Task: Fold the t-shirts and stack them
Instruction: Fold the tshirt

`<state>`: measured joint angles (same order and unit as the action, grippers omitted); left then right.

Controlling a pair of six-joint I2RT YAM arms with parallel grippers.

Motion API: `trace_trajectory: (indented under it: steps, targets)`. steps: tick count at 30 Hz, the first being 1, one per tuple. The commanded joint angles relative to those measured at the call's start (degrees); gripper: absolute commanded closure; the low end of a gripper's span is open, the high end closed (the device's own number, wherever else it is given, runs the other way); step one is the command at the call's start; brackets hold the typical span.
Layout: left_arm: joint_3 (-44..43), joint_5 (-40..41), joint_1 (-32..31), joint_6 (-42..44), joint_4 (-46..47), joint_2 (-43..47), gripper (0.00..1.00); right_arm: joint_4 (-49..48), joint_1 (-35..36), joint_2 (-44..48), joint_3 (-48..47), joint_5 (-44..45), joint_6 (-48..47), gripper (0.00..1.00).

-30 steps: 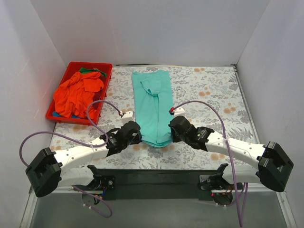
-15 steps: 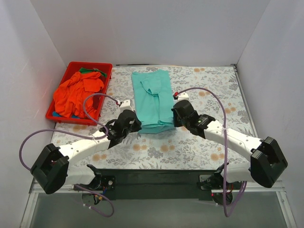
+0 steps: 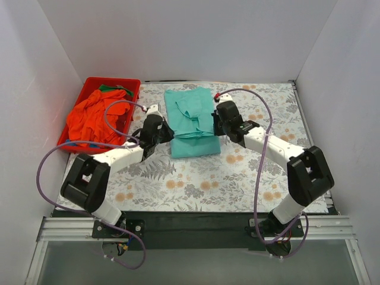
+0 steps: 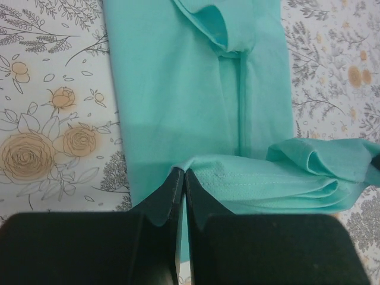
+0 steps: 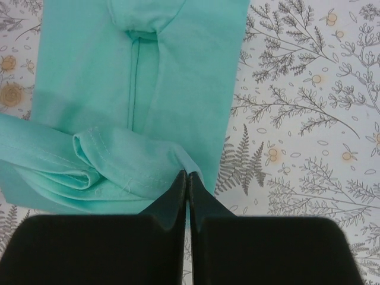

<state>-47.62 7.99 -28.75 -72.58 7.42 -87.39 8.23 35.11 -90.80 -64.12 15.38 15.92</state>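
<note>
1. At centre-rear of the floral worktop – teal t-shirt, laid lengthwise, sleeves tucked inward. Its near part is doubled back over the middle, so the fold edge faces the arm bases.
2. left hand – at the shirt's left edge. Wrist view: fingers pinched together on the lifted hem corner, cloth caught between them.
3. right hand – at the shirt's right edge, approx. level w/ the left one. Wrist view: fingers likewise clamped on the opposite hem corner; the hem sags in loose rolls between the two grips.
4. red bin – rear-left corner of worktop, well apart from the teal shirt.
5. orange-red t-shirt – crumpled inside the bin, w/ a bit of green cloth showing at the far end.
</note>
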Motion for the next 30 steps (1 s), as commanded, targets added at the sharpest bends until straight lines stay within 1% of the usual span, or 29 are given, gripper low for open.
trace_trajectory:
  steps: [1,9,15,30]
  targets:
    - [-4.3,-5.4,2.9,3.0,3.9,-4.3,1.00,-3.2,-1.8,-4.4,-6.6,-1.9,-2.7,0.98]
    - [-12.1,-10.5,6.6,4.5,5.5,-14.5,1.00,-3.3,-5.0,-15.9,-16.3,-4.9,-4.6,0.99]
    - [-16.4,-11.8,8.7,4.0,5.3,-20.2,1.00,-3.2,-6.5,-21.2,-21.5,-6.8,-5.6,0.99]
    - [-17.7,-11.0,10.9,3.1,5.5,-23.1,1.00,-3.1,-8.0,-27.0,-27.4,-9.5,-6.3,0.99]
